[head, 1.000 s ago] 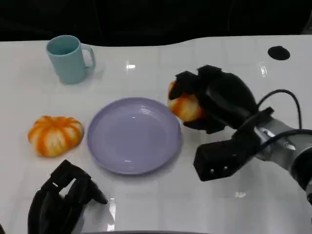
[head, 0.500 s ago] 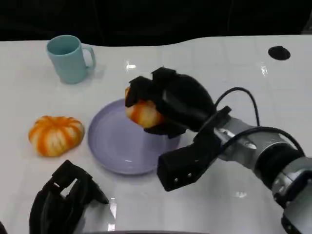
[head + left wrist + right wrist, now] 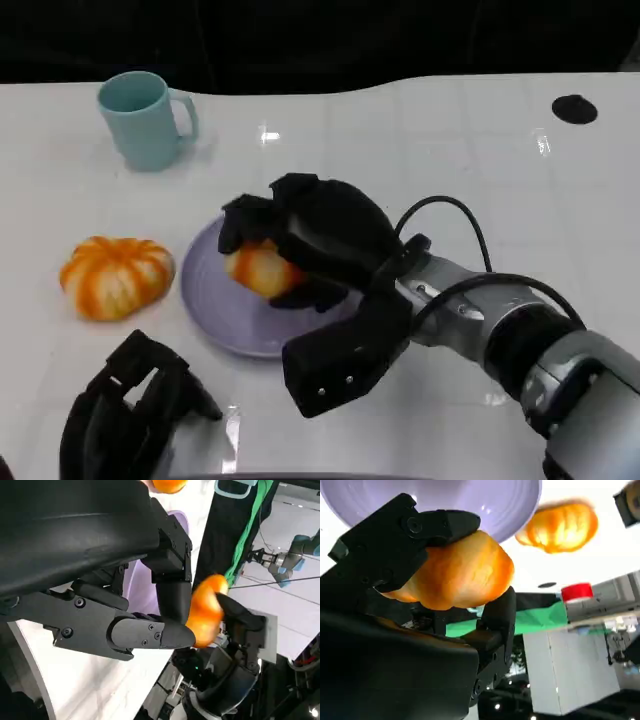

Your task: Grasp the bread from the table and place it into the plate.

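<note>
While its right hand (image 3: pixel 300 240) grips an orange bread roll (image 3: pixel 258 268) over the lavender plate (image 3: pixel 215 320), the robot's left hand (image 3: pixel 125 410) rests low at the near table (image 3: pixel 450 150) edge, fingers curled in on nothing. A second, pumpkin-shaped bread (image 3: pixel 115 277) lies just left of the plate, with a teal mug (image 3: pixel 145 120) beyond.

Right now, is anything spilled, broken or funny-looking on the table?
Nothing stands out. The cup stands upright, the plate lies flat, a second bread sits beside it, and the right hand holds the bread over the plate.
</note>
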`<state>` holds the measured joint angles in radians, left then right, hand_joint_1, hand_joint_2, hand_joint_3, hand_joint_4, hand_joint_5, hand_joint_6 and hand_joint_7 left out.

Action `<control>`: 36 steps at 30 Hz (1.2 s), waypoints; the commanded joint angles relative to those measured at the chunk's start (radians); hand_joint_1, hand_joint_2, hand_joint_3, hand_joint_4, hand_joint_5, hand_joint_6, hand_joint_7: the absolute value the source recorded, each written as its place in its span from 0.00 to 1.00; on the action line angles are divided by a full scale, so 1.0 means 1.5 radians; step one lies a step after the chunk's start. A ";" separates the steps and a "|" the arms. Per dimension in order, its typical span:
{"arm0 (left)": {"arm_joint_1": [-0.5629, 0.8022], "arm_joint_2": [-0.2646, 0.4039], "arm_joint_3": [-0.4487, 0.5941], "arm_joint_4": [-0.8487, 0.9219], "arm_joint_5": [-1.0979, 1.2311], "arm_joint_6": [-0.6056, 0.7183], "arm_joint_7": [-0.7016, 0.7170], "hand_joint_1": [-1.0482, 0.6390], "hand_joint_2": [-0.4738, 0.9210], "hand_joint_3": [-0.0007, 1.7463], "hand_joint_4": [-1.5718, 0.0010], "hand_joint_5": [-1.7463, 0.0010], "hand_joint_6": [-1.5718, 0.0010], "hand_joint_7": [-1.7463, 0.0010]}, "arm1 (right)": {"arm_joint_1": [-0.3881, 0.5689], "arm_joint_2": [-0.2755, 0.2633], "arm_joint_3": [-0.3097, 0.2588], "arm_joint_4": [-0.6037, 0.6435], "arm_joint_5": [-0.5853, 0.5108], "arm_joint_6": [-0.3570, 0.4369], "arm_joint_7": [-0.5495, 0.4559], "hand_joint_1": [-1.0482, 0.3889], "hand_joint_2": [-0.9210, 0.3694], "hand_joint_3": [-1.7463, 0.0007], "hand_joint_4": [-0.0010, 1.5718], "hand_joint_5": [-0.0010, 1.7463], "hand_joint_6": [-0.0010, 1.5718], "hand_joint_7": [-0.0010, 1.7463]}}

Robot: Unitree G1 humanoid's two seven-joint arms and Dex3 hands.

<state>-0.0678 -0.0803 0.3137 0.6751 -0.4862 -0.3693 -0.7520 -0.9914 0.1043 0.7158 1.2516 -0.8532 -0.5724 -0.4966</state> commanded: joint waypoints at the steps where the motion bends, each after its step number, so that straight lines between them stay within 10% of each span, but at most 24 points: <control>1: 0.002 0.009 0.002 -0.004 -0.001 -0.006 0.005 0.28 1.00 0.14 0.60 0.00 0.67 0.14 | -0.022 -0.009 0.006 -0.003 -0.001 0.010 0.061 0.43 0.01 0.91 0.34 0.33 0.43 0.03; 5: 0.002 0.012 0.001 -0.001 0.004 -0.010 0.007 0.27 1.00 0.14 0.60 0.00 0.67 0.14 | -0.030 -0.017 0.010 -0.014 0.000 0.015 0.137 0.24 0.00 0.80 0.13 0.19 0.23 0.00; 14: 0.000 0.011 0.003 0.001 -0.001 -0.006 0.003 0.28 1.00 0.13 0.60 0.00 0.66 0.15 | -0.022 -0.038 0.005 -0.057 0.006 0.017 0.204 0.10 0.00 0.69 0.00 0.12 0.12 0.00; 30: -0.005 0.010 0.000 0.002 -0.006 0.000 -0.002 0.29 1.00 0.15 0.61 0.00 0.66 0.17 | 0.075 -0.166 -0.095 -0.178 0.139 -0.141 0.257 0.17 0.00 0.73 0.06 0.15 0.13 0.01; 36: -0.004 0.006 0.001 0.001 -0.006 0.000 0.005 0.29 1.00 0.14 0.61 0.00 0.66 0.15 | 0.161 -0.177 -0.183 -0.187 0.340 -0.207 0.439 0.23 0.00 0.76 0.07 0.14 0.13 0.01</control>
<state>-0.0714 -0.0820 0.3119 0.6766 -0.4892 -0.3673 -0.7457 -0.8027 -0.1505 0.4976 0.9894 -0.4709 -0.8516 0.0423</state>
